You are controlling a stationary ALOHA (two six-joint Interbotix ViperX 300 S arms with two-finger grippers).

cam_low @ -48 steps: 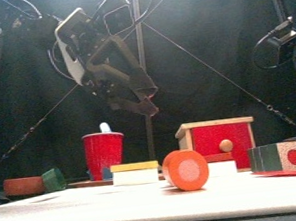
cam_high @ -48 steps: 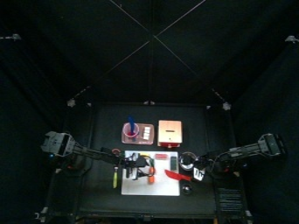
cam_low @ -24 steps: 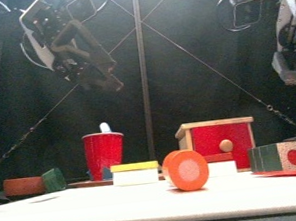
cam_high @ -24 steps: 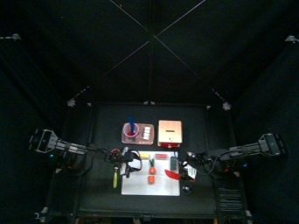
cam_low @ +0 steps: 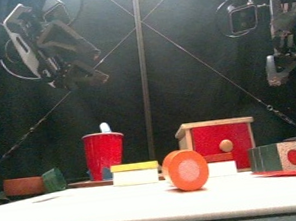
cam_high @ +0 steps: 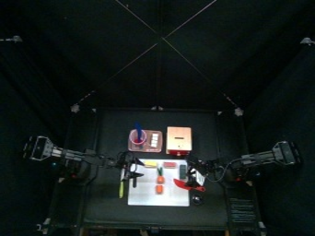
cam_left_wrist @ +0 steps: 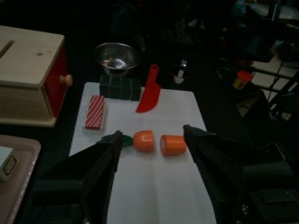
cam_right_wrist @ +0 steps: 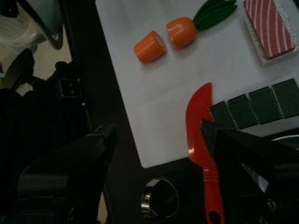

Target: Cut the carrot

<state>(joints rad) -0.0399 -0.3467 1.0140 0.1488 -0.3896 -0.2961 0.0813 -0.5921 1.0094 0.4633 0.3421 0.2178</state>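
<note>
The carrot lies in two orange pieces [cam_left_wrist: 158,142] on the white board [cam_left_wrist: 146,192], with its green tip [cam_left_wrist: 115,137] at one end. It also shows in the right wrist view [cam_right_wrist: 163,40], and as an orange round end in the front view [cam_low: 186,169]. A red knife [cam_left_wrist: 149,88] lies on the board beside it, also in the right wrist view [cam_right_wrist: 202,144]. My left gripper [cam_left_wrist: 156,154] is open and empty, high above the table's left side [cam_low: 74,67]. My right gripper [cam_right_wrist: 158,129] is open and empty, high at the right [cam_low: 282,59].
A red cup [cam_low: 104,153] and a red box with a wooden top [cam_low: 218,139] stand at the back. A green block [cam_low: 51,180], a yellow block [cam_low: 134,167] and a green and red block [cam_low: 284,155] sit around the board. A red striped block [cam_left_wrist: 96,112] lies near the carrot.
My left arm has drawn back from the board. My left gripper has risen and moved left. My right gripper has come into the front view at the upper right.
</note>
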